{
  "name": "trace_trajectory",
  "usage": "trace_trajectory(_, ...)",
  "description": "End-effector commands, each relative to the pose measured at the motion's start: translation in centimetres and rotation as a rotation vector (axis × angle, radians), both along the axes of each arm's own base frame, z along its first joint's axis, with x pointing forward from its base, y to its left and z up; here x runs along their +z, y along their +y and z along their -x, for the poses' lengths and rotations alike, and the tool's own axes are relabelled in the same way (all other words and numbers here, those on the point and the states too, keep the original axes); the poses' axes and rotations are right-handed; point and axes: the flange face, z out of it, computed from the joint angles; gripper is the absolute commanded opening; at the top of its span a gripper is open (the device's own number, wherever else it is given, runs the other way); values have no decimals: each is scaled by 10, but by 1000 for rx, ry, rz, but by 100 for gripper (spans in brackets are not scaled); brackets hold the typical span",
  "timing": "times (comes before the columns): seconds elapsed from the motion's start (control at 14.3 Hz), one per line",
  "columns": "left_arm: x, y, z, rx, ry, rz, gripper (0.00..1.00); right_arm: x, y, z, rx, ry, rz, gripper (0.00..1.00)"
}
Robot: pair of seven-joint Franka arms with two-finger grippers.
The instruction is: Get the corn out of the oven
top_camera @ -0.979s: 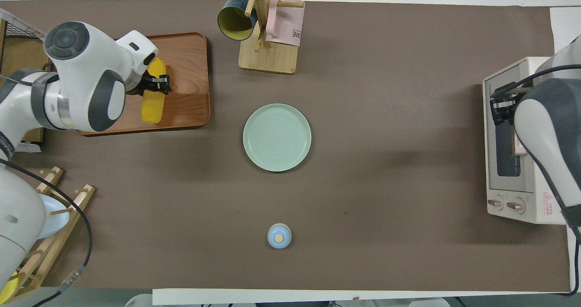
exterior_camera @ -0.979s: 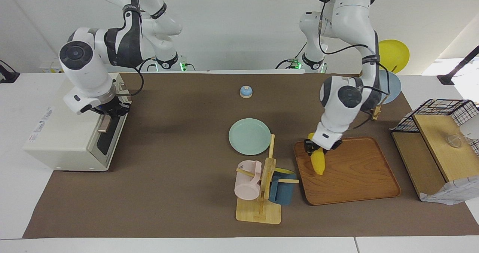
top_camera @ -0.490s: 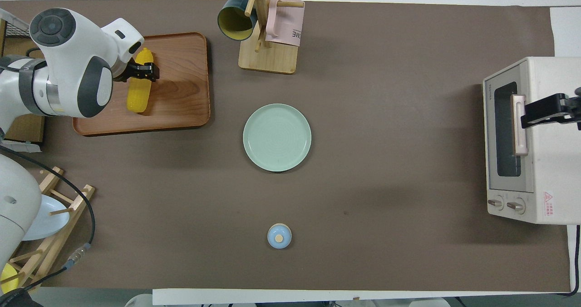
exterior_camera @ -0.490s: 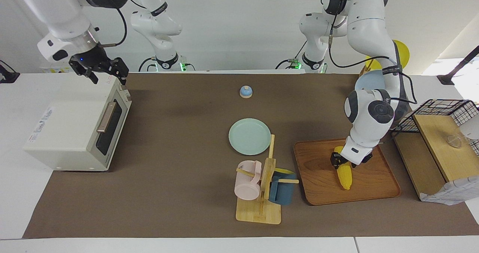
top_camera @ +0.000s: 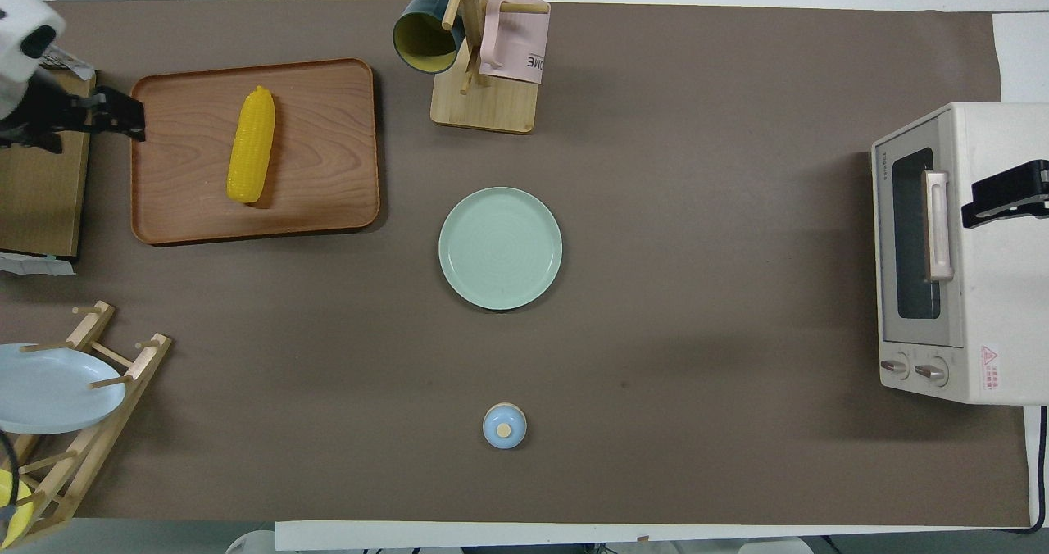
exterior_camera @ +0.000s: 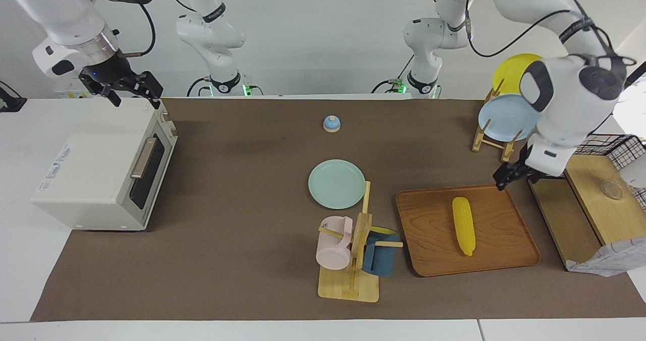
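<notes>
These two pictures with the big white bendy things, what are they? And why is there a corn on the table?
The white bendy things are two robot arms, each ending in a two-finger gripper. One picture is taken from across the table, looking at the robots. The other looks down from high above the robots.

The corn lies on a wooden tray; nothing holds it. The left gripper hangs open over the tray's edge, at the left arm's end of the table. The right gripper hangs open over the oven, whose door is shut.

Also on the table: a green plate in the middle, a small blue bell nearer to the robots, a rack with two mugs beside the tray, and a plate rack.
</notes>
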Motion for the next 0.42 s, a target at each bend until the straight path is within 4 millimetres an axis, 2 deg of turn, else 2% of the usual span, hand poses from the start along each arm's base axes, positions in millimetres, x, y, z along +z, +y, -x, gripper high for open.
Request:
trace_trajectory(0.0, 45, 12, 26, -86, 62, 6, 100, 1, 2, -6, 25, 2, 6, 100)
trace_trajectory(0.07, 48, 17, 29, -79, 68, 11, 100, 7, 8, -3, 36, -8, 24, 100)
trace_trajectory(0.28, 75, 15, 41, -78, 75, 54, 100, 7, 5, -3, 33, -7, 30, 100)
trace_trajectory(0.35, 76, 13, 41, -87, 78, 54, 100, 6, 5, -3, 35, -6, 28, 100)
